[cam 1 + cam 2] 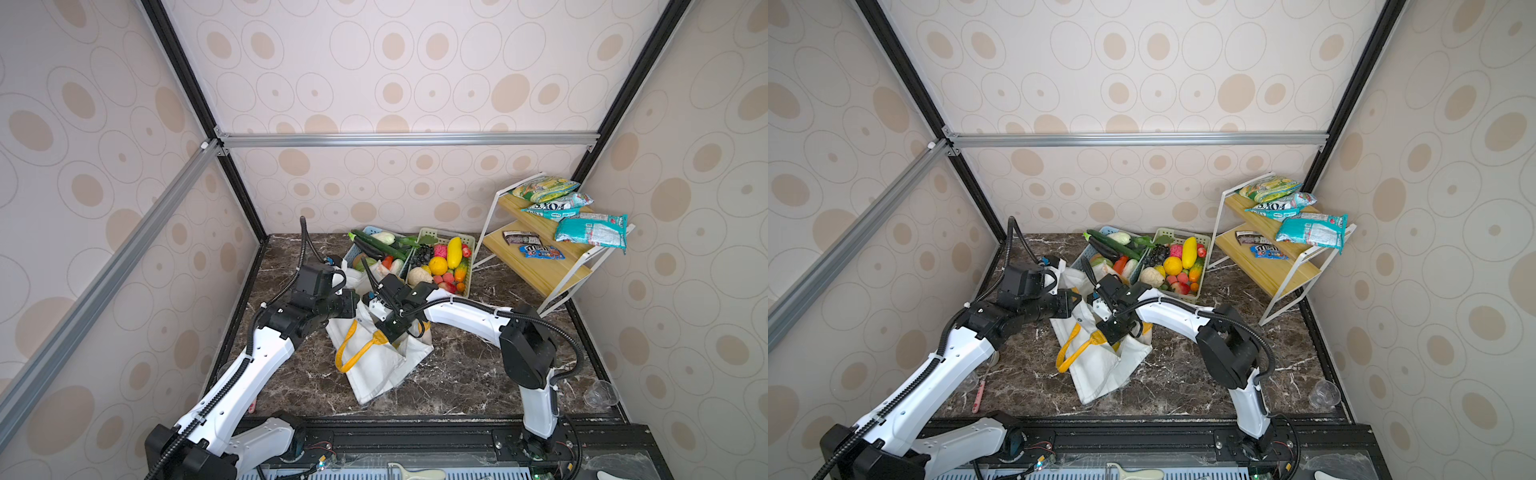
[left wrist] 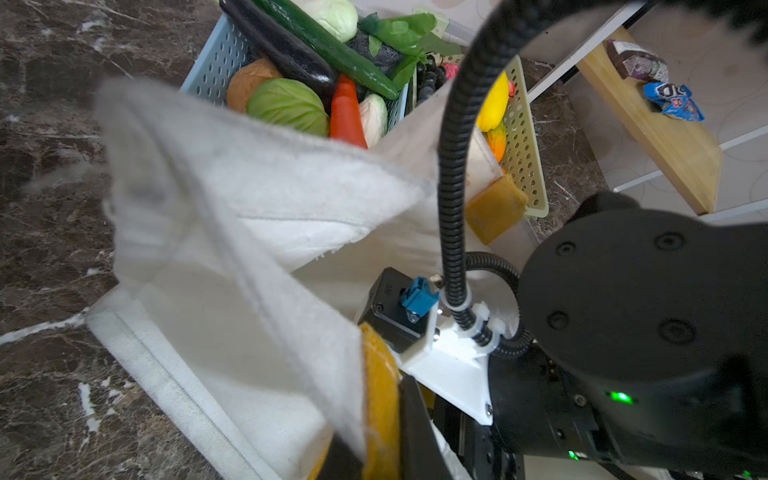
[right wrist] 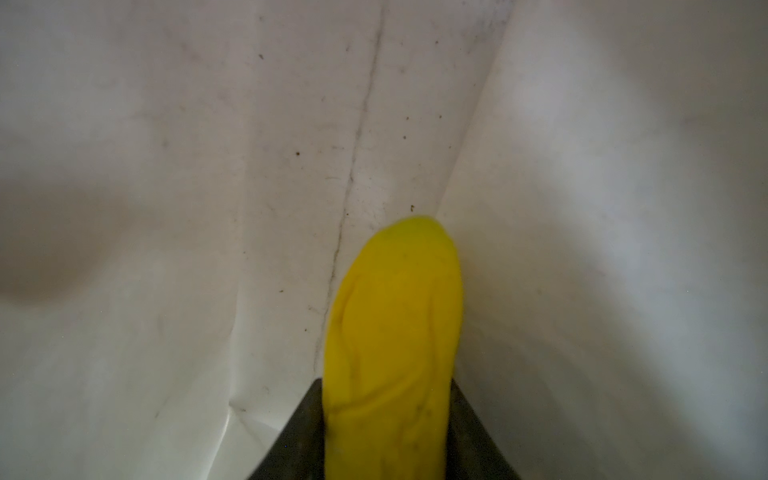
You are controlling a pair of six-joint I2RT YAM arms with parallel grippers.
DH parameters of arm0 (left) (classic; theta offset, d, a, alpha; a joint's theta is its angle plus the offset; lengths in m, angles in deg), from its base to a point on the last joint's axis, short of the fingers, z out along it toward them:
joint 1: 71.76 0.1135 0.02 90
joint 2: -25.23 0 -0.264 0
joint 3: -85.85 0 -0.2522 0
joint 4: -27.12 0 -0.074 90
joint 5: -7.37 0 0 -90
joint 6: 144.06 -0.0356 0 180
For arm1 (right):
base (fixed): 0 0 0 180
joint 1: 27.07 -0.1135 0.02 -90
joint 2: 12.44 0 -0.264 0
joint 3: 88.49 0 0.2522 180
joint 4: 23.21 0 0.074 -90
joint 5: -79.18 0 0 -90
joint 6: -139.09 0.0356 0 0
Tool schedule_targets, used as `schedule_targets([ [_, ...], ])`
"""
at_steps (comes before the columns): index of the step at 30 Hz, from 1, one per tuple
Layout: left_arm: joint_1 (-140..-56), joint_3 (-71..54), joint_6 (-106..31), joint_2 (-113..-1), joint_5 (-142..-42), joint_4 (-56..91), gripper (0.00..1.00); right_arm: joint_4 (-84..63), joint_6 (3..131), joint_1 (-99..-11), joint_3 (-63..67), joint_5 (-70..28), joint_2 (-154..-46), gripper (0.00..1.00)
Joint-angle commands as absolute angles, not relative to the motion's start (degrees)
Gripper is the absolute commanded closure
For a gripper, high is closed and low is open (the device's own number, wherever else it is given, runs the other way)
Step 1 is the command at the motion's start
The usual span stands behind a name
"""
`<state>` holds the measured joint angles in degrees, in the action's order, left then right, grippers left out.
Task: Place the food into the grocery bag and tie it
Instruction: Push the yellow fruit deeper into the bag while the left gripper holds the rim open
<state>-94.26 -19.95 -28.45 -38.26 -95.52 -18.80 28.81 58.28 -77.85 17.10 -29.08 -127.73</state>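
— Nearest the lens in both top views?
— Black rail (image 1: 415, 432) along the front of a marble table (image 1: 457, 374). Beyond it, white grocery bag (image 1: 374, 365) (image 1: 1100, 374) slumped on the stone, far rim lifted.
— Grippers from above?
— Pinched shut on that raised rim: left gripper (image 1: 353, 302) (image 1: 1074, 300). Sunk into the bag's mouth, fingertips hidden by cloth: right gripper (image 1: 390, 332) (image 1: 1113, 332). Impossible to read its grip from up here.
— Behind the bag?
— Blue basket (image 1: 352, 252) of vegetables (image 1: 380, 245) touching a green basket (image 1: 468, 272) with a fruit pile (image 1: 440, 266). Off to the right, wooden shelf (image 1: 536, 270) with snack packets (image 1: 590, 230); clear cup (image 1: 600, 392) near the table's right edge.
— Left wrist view?
— Closed tight where an orange strap (image 2: 380, 395) meets white cloth: left gripper (image 2: 380, 453). Grocery bag (image 2: 249, 208) held up and gaping, both baskets just beyond its rim, right arm (image 2: 623, 311) reaching in.
— Right wrist view?
— Clasped between the dark jaws of right gripper (image 3: 386, 399): yellow fruit (image 3: 395, 311), well inside the bag, pale cloth on every side, tip near a creased seam.
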Motion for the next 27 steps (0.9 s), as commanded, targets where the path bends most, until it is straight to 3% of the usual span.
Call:
schedule_targets([
  [1, -93.9, -16.2, -29.2, -37.1, -96.7, -14.5, 1.00, 27.1, 61.0, -78.4, 17.2, -29.0, -129.0, 0.59],
  [13, -93.1, -16.0, -28.9, -37.3, -97.3, -13.7, 1.00, 23.5, 72.4, -78.4, 15.3, -25.8, -132.7, 0.56],
  [27, -90.4, -17.9, -28.7, -35.9, -97.8, -13.0, 1.00, 18.4, 82.4, -78.7, 10.7, -25.0, -132.7, 0.41],
])
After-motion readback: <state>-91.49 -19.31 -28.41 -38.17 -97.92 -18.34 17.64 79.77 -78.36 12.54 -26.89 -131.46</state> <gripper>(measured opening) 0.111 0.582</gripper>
